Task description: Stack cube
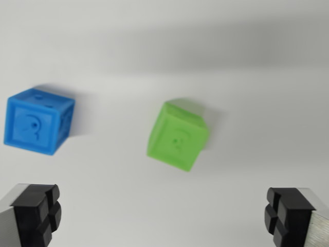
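Below your wide-open, empty claw (163, 216) sits the green cube (178, 135), turned a bit. Twist to match its flat sides, then go straight down over it.

All I had behind everything was a plain white surface (154, 206), matte and unmarked. A broad, soft grey shadow band (205, 49) crossed its upper part, while the light lower down fell even and diffuse.
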You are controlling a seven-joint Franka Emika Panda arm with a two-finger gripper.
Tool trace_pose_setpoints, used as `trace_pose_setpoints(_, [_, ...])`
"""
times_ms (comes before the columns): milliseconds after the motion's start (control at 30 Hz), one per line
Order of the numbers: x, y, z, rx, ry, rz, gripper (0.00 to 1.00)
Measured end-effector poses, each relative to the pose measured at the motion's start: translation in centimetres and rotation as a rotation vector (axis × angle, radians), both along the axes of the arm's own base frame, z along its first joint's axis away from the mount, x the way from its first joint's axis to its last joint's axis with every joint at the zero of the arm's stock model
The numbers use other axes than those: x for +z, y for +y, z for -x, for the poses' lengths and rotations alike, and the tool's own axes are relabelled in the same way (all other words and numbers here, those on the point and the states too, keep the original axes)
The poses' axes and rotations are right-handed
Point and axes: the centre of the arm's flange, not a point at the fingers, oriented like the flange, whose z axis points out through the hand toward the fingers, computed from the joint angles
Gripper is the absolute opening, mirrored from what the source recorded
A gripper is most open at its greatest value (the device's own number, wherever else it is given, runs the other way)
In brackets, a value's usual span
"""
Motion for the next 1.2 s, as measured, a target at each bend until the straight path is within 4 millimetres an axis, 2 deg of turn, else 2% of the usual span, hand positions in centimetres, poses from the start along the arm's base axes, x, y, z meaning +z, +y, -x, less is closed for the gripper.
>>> trace_pose_setpoints(1200, [-9.3,11.3,1.4,-0.123,-0.012,-0.016,1.0])
